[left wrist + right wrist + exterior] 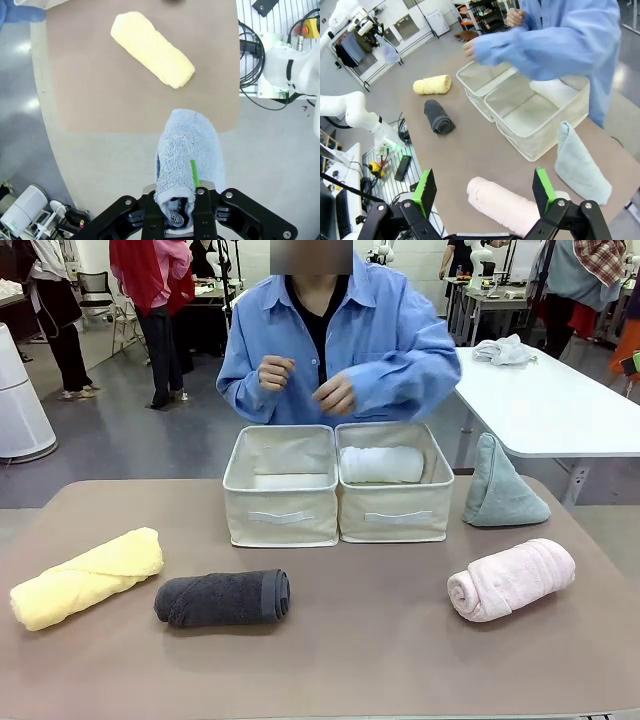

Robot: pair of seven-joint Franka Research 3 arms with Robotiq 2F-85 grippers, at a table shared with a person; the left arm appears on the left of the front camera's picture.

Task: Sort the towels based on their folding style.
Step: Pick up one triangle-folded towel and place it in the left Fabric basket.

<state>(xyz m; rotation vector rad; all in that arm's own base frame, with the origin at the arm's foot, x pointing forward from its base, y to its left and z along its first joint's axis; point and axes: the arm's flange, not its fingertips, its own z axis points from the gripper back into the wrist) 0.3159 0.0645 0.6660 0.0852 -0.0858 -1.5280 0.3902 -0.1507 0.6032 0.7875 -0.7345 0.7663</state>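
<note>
The left pincer (181, 207) was clamped on the lavender-blue towel (187, 145), held over the tabletop's (100, 90) edge near the yellow roll (151, 48). The right pincer (485, 191) stood wide open high up and back from the pink roll (502, 207). A white roll (381, 464) lay in the right-hand bin (395, 520). The dark grey roll (222, 598) and grey-green cone (500, 485) sat on the tabletop.

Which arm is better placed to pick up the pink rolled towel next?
Right, probably. The right gripper hangs open high up and back from the pink towel, while the left gripper is shut on a blue towel off the table's edge, near the yellow towel.
</note>
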